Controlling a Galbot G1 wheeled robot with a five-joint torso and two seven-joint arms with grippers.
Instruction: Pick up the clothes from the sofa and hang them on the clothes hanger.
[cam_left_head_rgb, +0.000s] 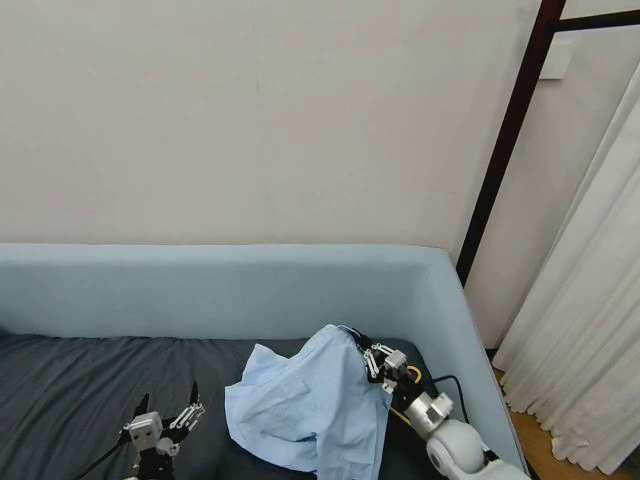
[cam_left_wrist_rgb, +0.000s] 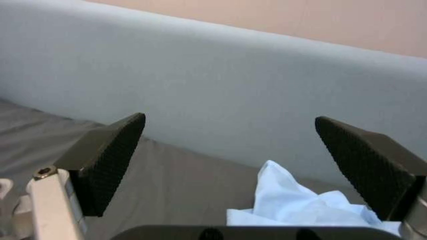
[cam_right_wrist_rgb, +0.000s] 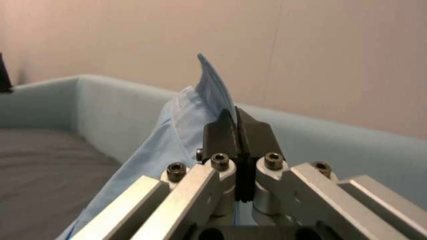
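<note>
Closest in: right gripper (cam_right_wrist_rgb: 235, 120), fingers pressed together on a thin fold of the shirt (cam_left_head_rgb: 300, 400), at what looks like the collar. A bit of fabric sticks up past the tips. The rest drapes down below them onto the sofa seat (cam_left_head_rgb: 70, 380). Idle left gripper (cam_left_head_rgb: 168, 402) has its fingers spread wide and empty over the seat, well apart from the pinch, with the shirt's edge just beyond its tips.

Risks, my read:
- The pinch is small, one fold only. The weight of the hanging cloth could pull it out on the lift.
- Most of the shirt is bunched on the seat. It could drag there or snag on the sofa arm (cam_left_head_rgb: 450, 320) just beside the pinching fingers.
- With a single-point hold the shirt hangs as a lump, awkward to drape on the rack pole (cam_left_head_rgb: 505, 140).
- The cable (cam_left_head_rgb: 455, 385) behind the right fingers could catch cloth.

Room: backrest (cam_left_head_rgb: 200, 290) is close behind the fingers and the sofa arm is tight on the outer side. Straight up is open. The rack stands beyond the sofa arm, with the curtain (cam_left_head_rgb: 590, 300) past it. A swinging hem could brush the curtain.
</note>
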